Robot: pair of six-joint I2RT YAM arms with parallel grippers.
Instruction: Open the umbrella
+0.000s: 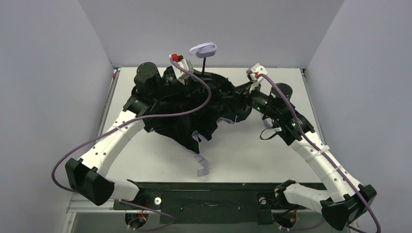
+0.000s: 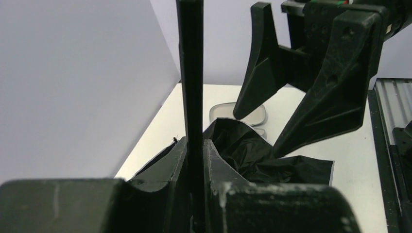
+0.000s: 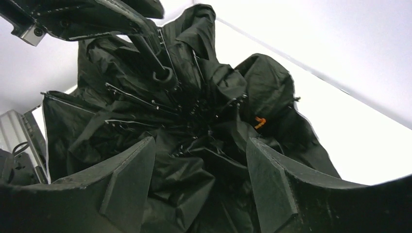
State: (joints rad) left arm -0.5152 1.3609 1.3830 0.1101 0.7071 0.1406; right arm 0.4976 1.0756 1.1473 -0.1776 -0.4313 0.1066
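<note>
The umbrella [image 1: 187,114] is lying partly spread on the far middle of the desk [image 1: 252,150], with its black lining facing upward and its thin ribs [image 3: 131,97] showing. Its thin black shaft [image 2: 193,73] is standing up out of the crumpled canopy and carrying the lavender handle [image 1: 203,48] at its top. The left end effector [image 2: 195,145] is pinching that shaft low down, its fingers pressing on it from both sides. The right end effector [image 3: 199,145] is hovering at the canopy's right side, facing the lining, with its fingers spread and nothing between them. A lavender strap [image 1: 201,166] is lying on the desk just at the near edge of the fabric. A pale oval case [image 2: 238,114] is sitting on the desk beyond the fabric, partly hidden behind one right finger in the left wrist view.
</note>
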